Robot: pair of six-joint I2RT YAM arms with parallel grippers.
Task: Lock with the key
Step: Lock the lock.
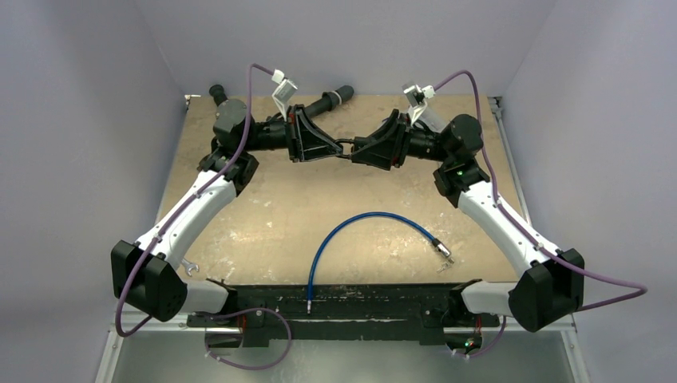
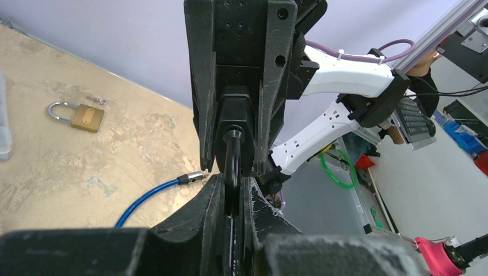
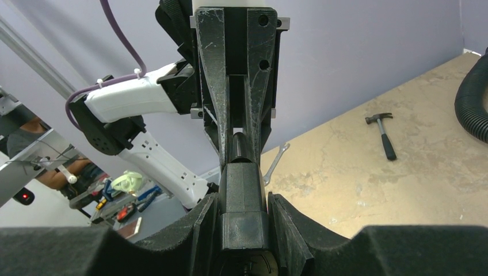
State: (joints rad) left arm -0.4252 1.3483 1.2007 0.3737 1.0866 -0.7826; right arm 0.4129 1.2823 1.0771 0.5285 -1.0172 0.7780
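Note:
My right gripper (image 1: 361, 149) is shut on a black lock body (image 3: 243, 195), held in the air over the back middle of the table. The lock also shows in the left wrist view (image 2: 237, 115), between the right fingers. My left gripper (image 1: 334, 148) faces it and is shut on the thin black looped shackle of the lock (image 2: 232, 161), which runs into the lock's end. In the wrist views the left jaws (image 2: 232, 192) pinch the loop flat and the right jaws (image 3: 243, 201) clamp the lock's sides.
A blue cable (image 1: 363, 219) with metal ends lies curved on the table near the front. A brass padlock (image 2: 86, 117) lies on the table. A hammer (image 3: 382, 135) and a wrench (image 3: 275, 163) lie on the surface. Black hose (image 1: 335, 100) runs along the back edge.

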